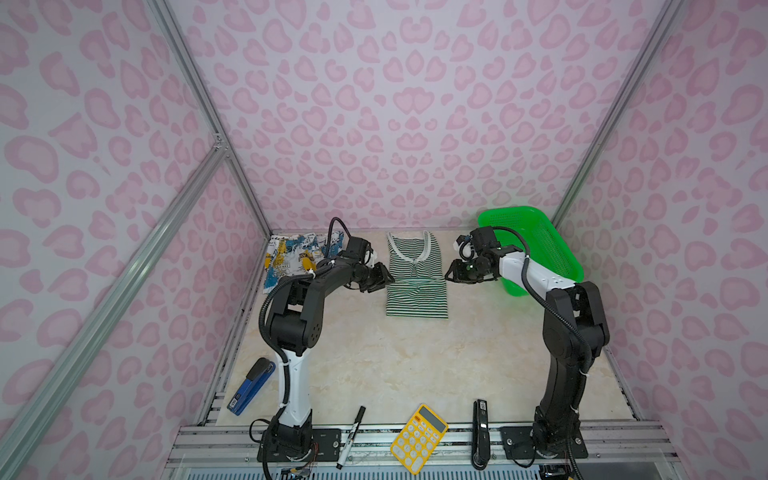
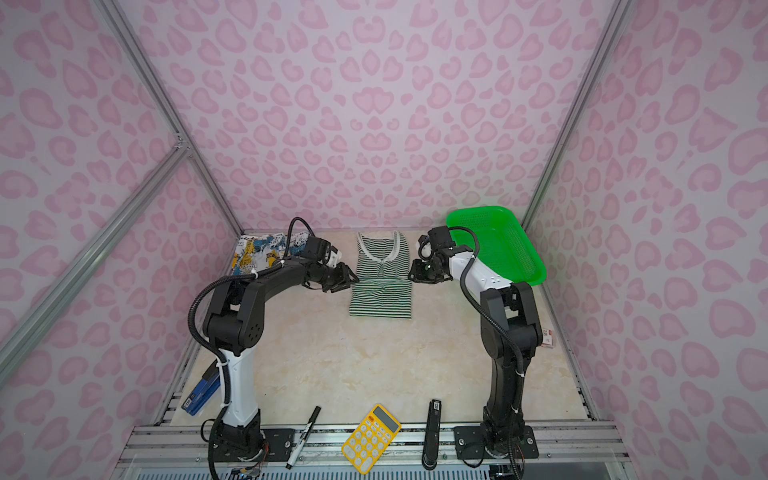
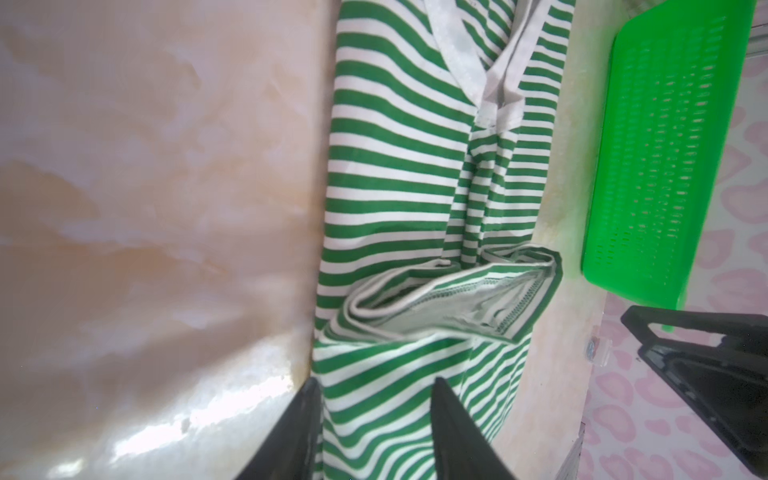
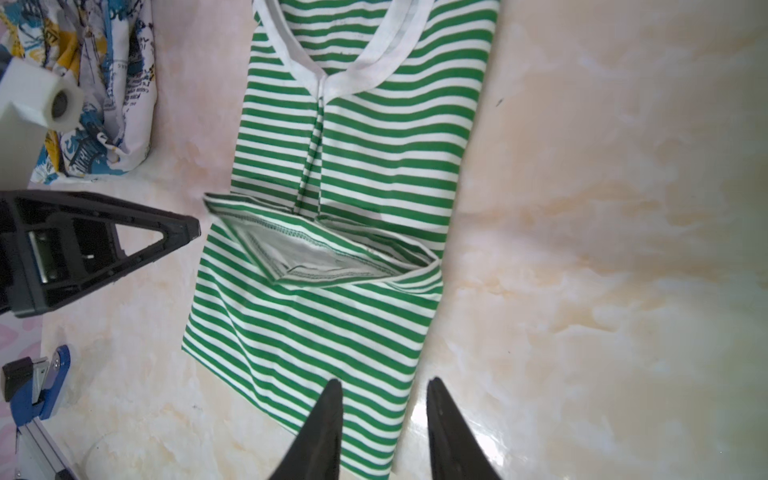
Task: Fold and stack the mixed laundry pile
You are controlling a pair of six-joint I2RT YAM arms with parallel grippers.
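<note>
Two garments lie along the far edge of the tabletop (image 1: 415, 374) in both top views. The striped shirt (image 1: 417, 293) is flat at the middle of that edge, with its neckline toward the back and its sides folded in to a narrow oblong. The printed garment (image 1: 291, 254) sits crumpled in the far left corner, and a green basket (image 1: 540, 249) stands in the far right corner. The left gripper (image 1: 384, 280) is at the shirt's left edge and the right gripper (image 1: 451, 272) at its right edge. They face each other across the cloth, about halfway down its length.

In the left wrist view the left gripper (image 3: 376, 382) has its fingers (image 3: 451, 415) spread apart with nothing pinched. One finger is at the shirt's (image 3: 395, 166) edge and the other is over the stripes. A folded flap showing the inside seam crosses the shirt just ahead of the tips, and the basket (image 3: 656, 145) is beyond.

In the right wrist view the right gripper (image 4: 384, 384) is also parted and empty. The shirt's (image 4: 353, 145) near edge passes through the gap, so one finger (image 4: 324, 428) is over the stripes and the other over bare tabletop. I cannot tell whether the tips touch the cloth. The printed garment (image 4: 104, 83) lies past the shirt's opposite side.
</note>
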